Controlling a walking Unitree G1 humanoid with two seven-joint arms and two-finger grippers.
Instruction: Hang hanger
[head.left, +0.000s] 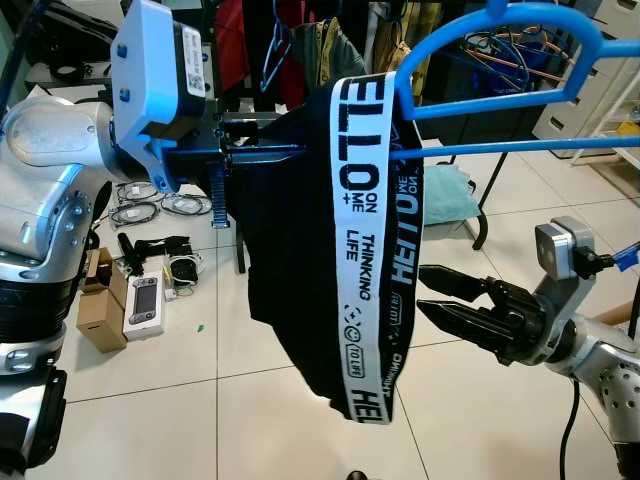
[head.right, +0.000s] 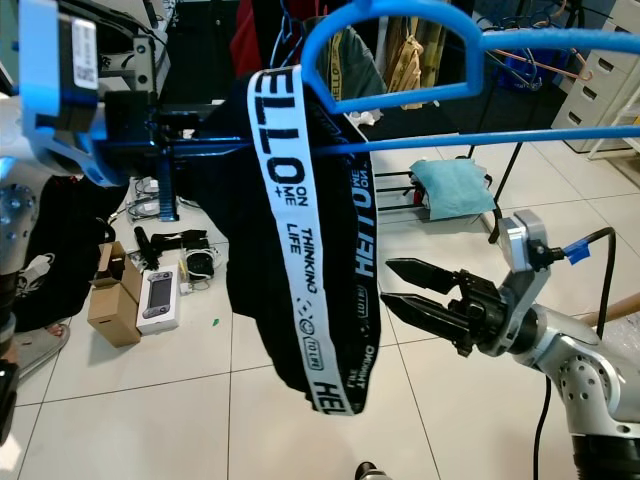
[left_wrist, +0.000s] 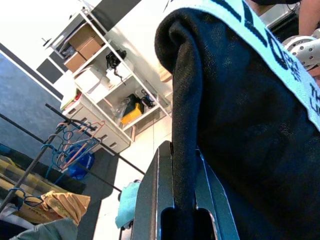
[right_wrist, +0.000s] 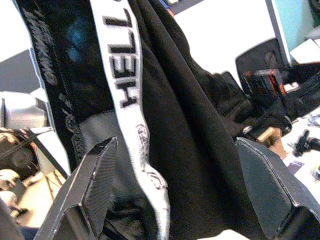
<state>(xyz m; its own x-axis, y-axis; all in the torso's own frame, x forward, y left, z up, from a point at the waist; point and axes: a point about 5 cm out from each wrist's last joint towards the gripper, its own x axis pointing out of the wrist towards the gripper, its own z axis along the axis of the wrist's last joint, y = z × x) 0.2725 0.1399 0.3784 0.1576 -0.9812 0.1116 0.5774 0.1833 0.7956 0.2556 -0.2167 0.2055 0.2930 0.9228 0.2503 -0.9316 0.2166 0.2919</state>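
A blue plastic hanger (head.left: 520, 50) is held up at head height, lying sideways, with a black garment (head.left: 285, 250) draped over its bar. The garment has a white band (head.left: 355, 230) printed with "HELLO" hanging down its front. My left gripper (head.left: 262, 150) is shut on the hanger's bar and the cloth over it; in the left wrist view black cloth (left_wrist: 235, 130) sits pinched between the fingers (left_wrist: 160, 200). My right gripper (head.left: 421, 289) stands open just right of the garment's lower part, apart from it. The right wrist view has its fingers (right_wrist: 95, 175) spread on either side of the garment (right_wrist: 190, 125).
A clothes rack (head.left: 300, 40) with hanging garments stands behind. On the tiled floor at the left lie a cardboard box (head.left: 100, 315), a handheld device (head.left: 145, 303) and cables (head.left: 150, 205). A teal cloth (head.left: 450, 195) lies behind the garment; white drawers (head.left: 590, 90) stand at the back right.
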